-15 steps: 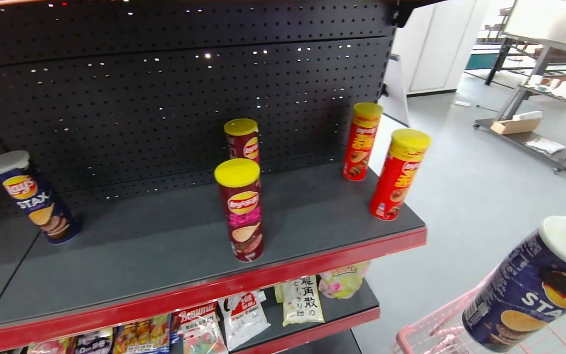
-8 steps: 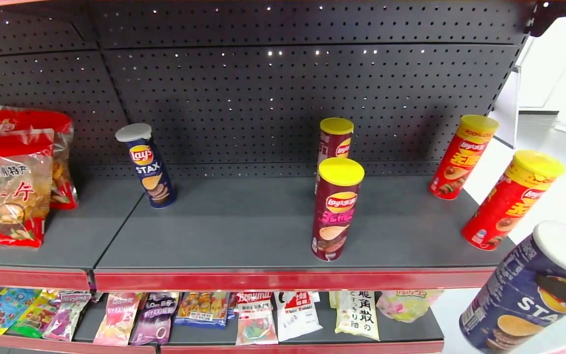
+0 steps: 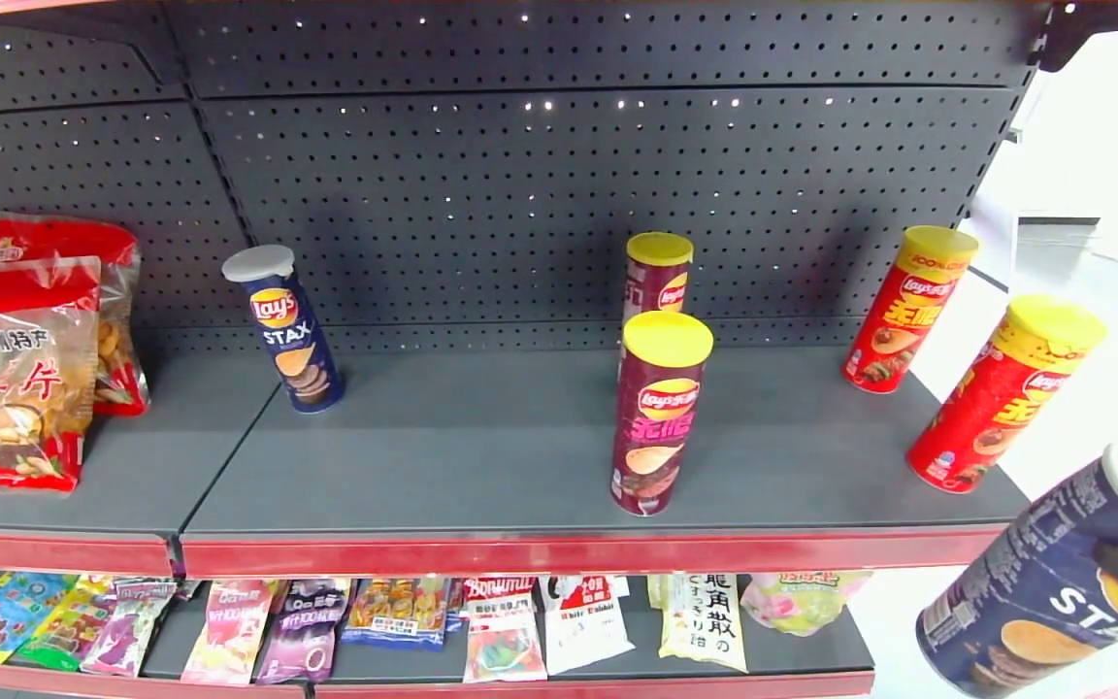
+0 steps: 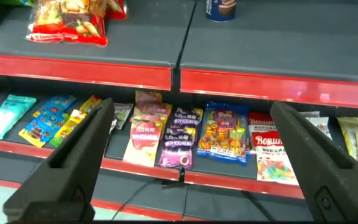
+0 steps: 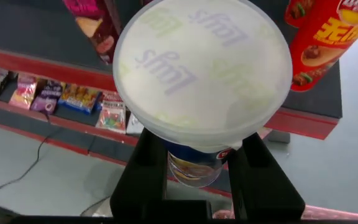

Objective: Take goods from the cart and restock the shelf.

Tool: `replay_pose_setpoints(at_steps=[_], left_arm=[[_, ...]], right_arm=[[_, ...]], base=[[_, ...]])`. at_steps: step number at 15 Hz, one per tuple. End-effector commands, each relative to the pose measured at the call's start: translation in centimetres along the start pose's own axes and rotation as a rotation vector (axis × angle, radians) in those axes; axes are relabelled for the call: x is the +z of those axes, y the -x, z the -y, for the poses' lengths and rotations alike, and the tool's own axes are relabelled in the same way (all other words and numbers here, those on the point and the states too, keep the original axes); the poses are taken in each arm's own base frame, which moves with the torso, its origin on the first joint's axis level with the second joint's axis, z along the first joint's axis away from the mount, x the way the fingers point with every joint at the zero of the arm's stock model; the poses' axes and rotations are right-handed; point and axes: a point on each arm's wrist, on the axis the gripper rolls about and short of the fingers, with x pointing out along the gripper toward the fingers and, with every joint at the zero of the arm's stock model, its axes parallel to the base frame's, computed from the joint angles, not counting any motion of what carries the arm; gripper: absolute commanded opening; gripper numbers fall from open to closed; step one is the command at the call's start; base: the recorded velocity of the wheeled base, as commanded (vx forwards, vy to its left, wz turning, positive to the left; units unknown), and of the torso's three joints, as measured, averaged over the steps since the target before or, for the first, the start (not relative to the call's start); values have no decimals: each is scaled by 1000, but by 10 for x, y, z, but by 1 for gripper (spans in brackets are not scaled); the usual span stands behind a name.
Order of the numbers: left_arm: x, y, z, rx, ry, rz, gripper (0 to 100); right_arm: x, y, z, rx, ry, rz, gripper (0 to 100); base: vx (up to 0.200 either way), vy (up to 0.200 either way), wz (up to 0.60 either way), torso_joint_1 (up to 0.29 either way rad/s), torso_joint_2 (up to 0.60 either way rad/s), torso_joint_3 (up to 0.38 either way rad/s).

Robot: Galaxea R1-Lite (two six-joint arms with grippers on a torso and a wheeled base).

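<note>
Can (image 3: 1044,592) in right hand (image 5: 196,169) hangs beside shelf's (image 3: 472,456) right front corner.

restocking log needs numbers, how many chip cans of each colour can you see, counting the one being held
blue cans: 2, one of them held in the right hand
maroon cans: 2
red cans: 2
total: 6

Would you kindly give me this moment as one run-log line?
right claw: shut on blue cylindrical chip can | left claw: open, empty | can: off grey shelf, not yet placed
</note>
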Motion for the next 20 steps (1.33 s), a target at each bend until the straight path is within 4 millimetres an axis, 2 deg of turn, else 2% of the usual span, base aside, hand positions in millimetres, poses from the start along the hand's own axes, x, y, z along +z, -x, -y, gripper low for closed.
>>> replay_pose_setpoints(at_steps=[1,3,5,20], left_arm=[[0,0,0,0,0,-1,100],[0,0,0,-1,0,-1,100],[0,0,0,-3,-2,-1,100],[0,0,0,-3,-2,-1,100]], right_arm=[[-10,5,2,-40,-1,31,0],[-24,6,5,-88,19,40,0],[-27,9,4,-95,20,48,0],[-27,7,4,-90,22,40,0]], base=[[0,0,0,0,0,0],[0,0,0,0,0,0],[0,100,0,1,4,1],[0,200,0,1,3,0]])
